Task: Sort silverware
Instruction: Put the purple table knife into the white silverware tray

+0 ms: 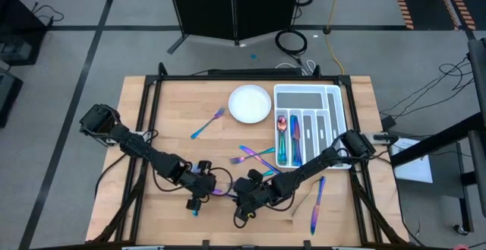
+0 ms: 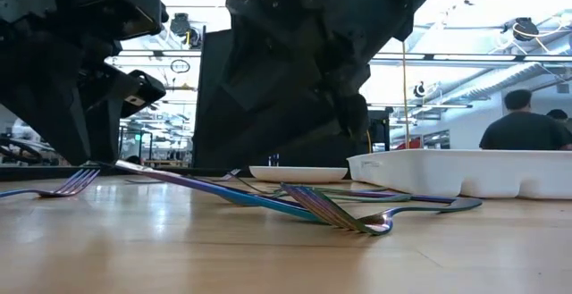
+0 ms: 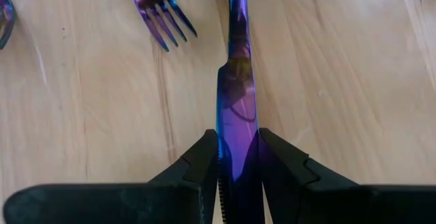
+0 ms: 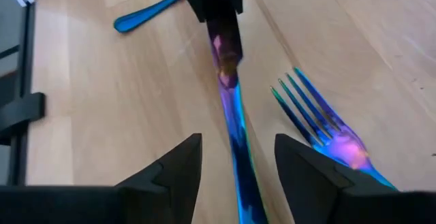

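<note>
An iridescent purple-blue knife [image 3: 237,81] of the silverware reaches from my left gripper [image 3: 238,139] toward my right gripper [image 4: 238,146] near the table's front middle. The left gripper [image 1: 202,191] is shut on the blade. The right gripper [image 1: 241,202] is open. Its fingers stand on either side of the knife's handle [image 4: 235,125] without touching it. A fork [image 4: 320,125] lies flat on the wood just beside the handle. My left gripper pinches the knife's blade [image 3: 238,125] between its two fingers, one on the serrated edge and one on the back edge, the flat face up. The fingers slant down and the knife runs straight on ahead of them. In the low view the knife [image 2: 206,187] tilts, held end raised, handle end low by the fork.
A round white plate [image 1: 250,103] and a white compartment tray [image 1: 334,106] holding some silverware stand at the back right. Loose pieces lie about: a fork [image 1: 207,124], forks [image 1: 254,155] at mid-table, a knife [image 1: 316,204] front right. A person [image 2: 523,120] sits beyond the table.
</note>
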